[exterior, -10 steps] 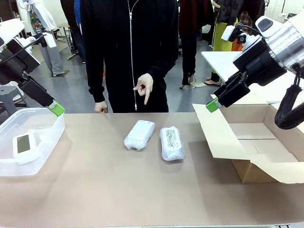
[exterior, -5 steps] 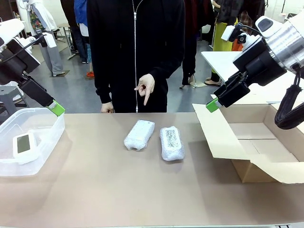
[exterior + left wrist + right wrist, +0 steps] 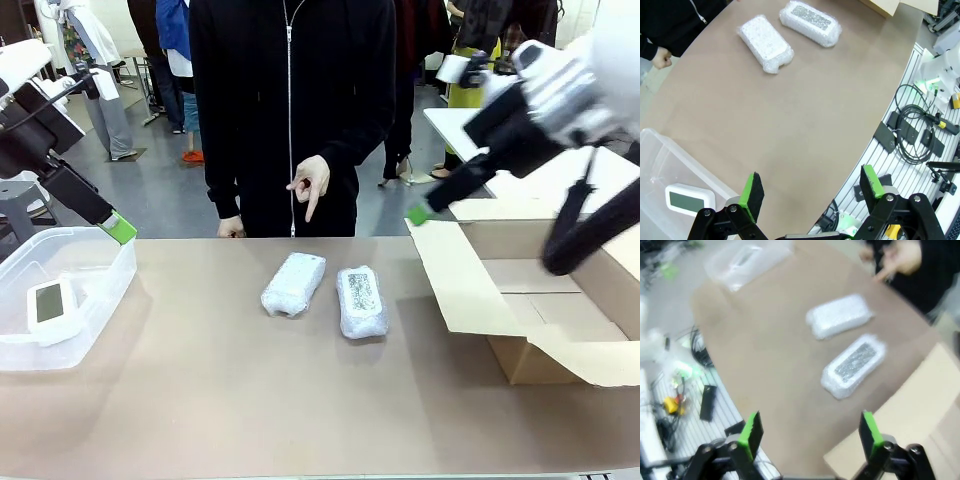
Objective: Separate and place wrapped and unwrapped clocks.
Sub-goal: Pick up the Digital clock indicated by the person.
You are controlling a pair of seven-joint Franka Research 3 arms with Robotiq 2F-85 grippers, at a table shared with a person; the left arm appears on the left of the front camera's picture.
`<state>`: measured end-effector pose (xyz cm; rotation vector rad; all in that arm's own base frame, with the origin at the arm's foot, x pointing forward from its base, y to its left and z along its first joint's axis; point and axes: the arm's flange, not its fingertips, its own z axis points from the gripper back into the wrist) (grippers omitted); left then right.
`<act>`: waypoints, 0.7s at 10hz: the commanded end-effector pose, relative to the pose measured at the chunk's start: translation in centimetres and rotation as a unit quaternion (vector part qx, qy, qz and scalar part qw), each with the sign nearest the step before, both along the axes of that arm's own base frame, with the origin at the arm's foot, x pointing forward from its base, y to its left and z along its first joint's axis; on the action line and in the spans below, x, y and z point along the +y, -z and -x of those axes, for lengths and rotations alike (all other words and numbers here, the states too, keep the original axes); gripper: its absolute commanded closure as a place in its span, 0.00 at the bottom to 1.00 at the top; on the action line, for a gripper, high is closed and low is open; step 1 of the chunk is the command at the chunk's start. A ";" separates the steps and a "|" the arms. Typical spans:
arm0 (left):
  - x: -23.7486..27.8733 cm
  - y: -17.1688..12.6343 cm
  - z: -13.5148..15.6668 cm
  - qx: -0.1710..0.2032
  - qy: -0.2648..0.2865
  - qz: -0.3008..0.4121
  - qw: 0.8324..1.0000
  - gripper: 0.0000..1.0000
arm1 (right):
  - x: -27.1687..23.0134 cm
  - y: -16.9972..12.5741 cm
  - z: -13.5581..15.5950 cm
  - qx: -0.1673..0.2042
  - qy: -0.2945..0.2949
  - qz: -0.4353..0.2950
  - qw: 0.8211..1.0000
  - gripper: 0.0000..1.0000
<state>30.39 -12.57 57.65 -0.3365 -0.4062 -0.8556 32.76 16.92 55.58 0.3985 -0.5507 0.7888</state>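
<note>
Front view: wrapped clocks (image 3: pixel 294 284) (image 3: pixel 362 301) lie clear of table (image 3: pixel 200 400) edges; left hand (image 3: pixel 811 184), right hand (image 3: pixel 809 432) spread.

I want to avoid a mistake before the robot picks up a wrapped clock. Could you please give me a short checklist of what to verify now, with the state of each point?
1. Right tool open, nothing between its fingers: ok.
2. Left tool open and empty: ok.
3. Plain wrapped bundle and speckled wrapped bundle lie free on the table, apart from each other: ok.
4. Bare clock lies inside the clear bin: ok.
5. Cardboard box open, flaps folded out: ok.
6. Person's hand clear of the bundles: cannot tell. It points down near the far edge, and the depth is unclear.
</note>
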 end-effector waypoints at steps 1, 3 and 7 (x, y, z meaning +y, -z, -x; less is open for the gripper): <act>0.0 0.0 0.0 0.001 -0.001 0.002 1.000 0.00 | 7.4 2.0 -3.8 0.051 0.131 0.053 0.989 0.00; 0.0 0.0 0.0 0.001 -0.001 0.002 1.000 0.00 | 12.3 5.8 -5.1 0.063 0.207 0.093 0.972 0.00; 0.0 0.0 0.0 0.001 -0.001 0.002 1.000 0.00 | 16.7 11.8 -7.5 0.033 0.365 0.109 0.924 0.00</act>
